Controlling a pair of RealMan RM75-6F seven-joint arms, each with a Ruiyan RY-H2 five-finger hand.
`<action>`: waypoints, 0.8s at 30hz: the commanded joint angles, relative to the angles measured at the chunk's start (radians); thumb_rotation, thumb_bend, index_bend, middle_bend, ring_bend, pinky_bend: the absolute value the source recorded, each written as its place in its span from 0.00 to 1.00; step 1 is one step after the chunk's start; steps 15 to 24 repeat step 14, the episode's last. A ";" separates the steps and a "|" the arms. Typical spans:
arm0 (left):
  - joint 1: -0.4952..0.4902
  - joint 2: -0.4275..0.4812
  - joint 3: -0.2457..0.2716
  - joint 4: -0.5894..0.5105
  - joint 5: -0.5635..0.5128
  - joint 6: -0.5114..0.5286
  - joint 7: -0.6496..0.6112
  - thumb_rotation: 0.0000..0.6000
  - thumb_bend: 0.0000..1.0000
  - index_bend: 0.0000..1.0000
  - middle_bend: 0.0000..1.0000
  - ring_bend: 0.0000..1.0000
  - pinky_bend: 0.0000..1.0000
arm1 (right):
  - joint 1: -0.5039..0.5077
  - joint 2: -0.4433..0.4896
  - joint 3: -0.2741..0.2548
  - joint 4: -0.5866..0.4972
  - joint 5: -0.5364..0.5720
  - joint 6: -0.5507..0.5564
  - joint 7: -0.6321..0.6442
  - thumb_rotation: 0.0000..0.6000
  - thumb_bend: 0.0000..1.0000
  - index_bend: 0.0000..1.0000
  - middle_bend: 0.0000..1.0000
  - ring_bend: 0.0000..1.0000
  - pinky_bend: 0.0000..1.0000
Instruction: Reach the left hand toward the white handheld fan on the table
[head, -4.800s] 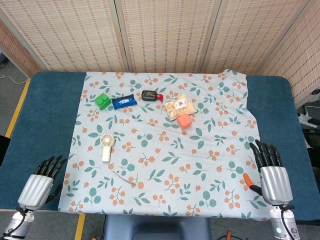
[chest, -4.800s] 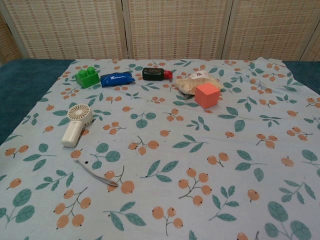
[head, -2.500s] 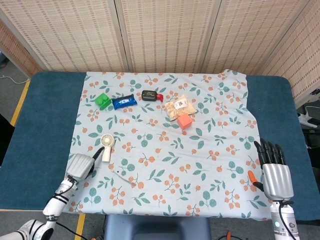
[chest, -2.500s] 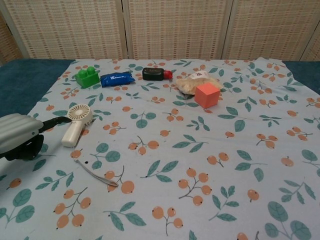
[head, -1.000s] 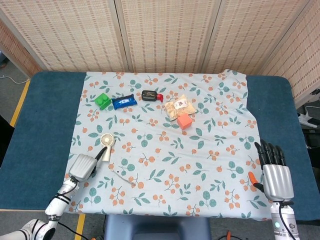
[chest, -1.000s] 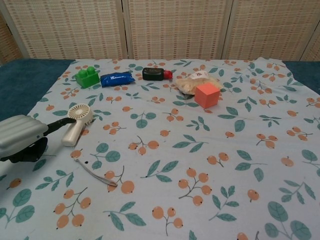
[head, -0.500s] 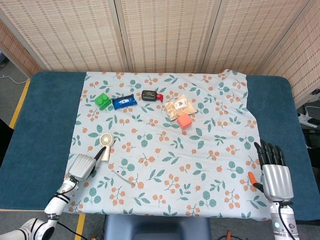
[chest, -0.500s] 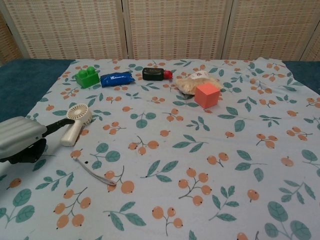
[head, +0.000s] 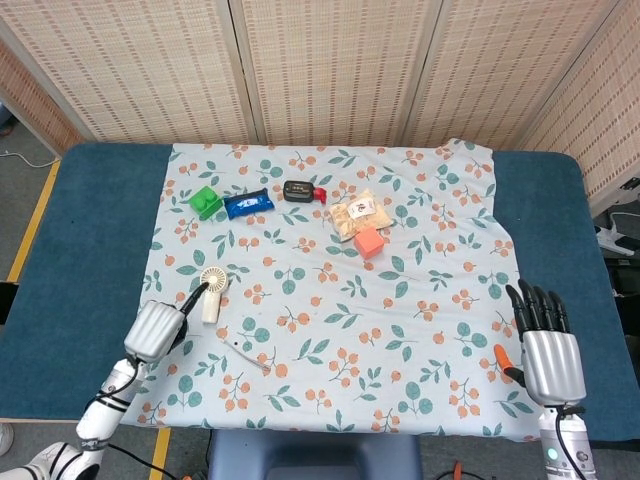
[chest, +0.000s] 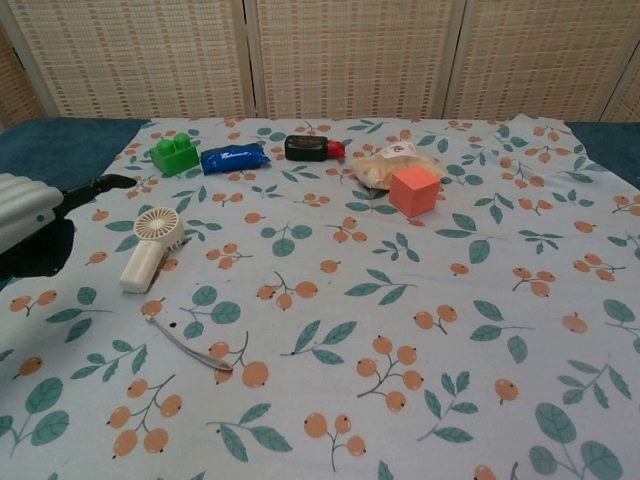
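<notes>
The white handheld fan (head: 211, 291) (chest: 147, 246) lies flat on the floral cloth at the left, round head away from me, handle toward me. My left hand (head: 160, 326) (chest: 35, 218) hovers just left of the fan, holding nothing, one dark finger stretched toward the fan's head. Whether that fingertip touches the fan, I cannot tell. My right hand (head: 545, 345) rests open at the table's near right corner, fingers spread, far from the fan; the chest view does not show it.
A thin metal tool (head: 248, 351) (chest: 190, 346) lies just in front of the fan. At the back sit a green block (head: 206, 201), a blue packet (head: 248, 202), a black and red device (head: 301, 191), a snack bag (head: 360, 213) and an orange cube (head: 370, 242).
My left hand came from the table's near left corner up to the fan, which shifted slightly. In the last half second it rose and drew back to the left.
</notes>
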 joint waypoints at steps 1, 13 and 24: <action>0.093 0.159 0.054 -0.197 0.051 0.114 -0.034 1.00 0.56 0.00 0.47 0.42 0.65 | -0.006 0.004 -0.006 -0.018 -0.005 0.006 -0.010 1.00 0.18 0.00 0.00 0.00 0.00; 0.292 0.406 0.180 -0.379 0.101 0.295 -0.134 1.00 0.39 0.00 0.00 0.00 0.12 | -0.034 0.039 -0.017 -0.069 -0.028 0.036 0.018 1.00 0.19 0.00 0.00 0.00 0.00; 0.293 0.407 0.181 -0.379 0.106 0.295 -0.130 1.00 0.39 0.00 0.00 0.00 0.12 | -0.034 0.041 -0.017 -0.069 -0.031 0.037 0.022 1.00 0.19 0.00 0.00 0.00 0.00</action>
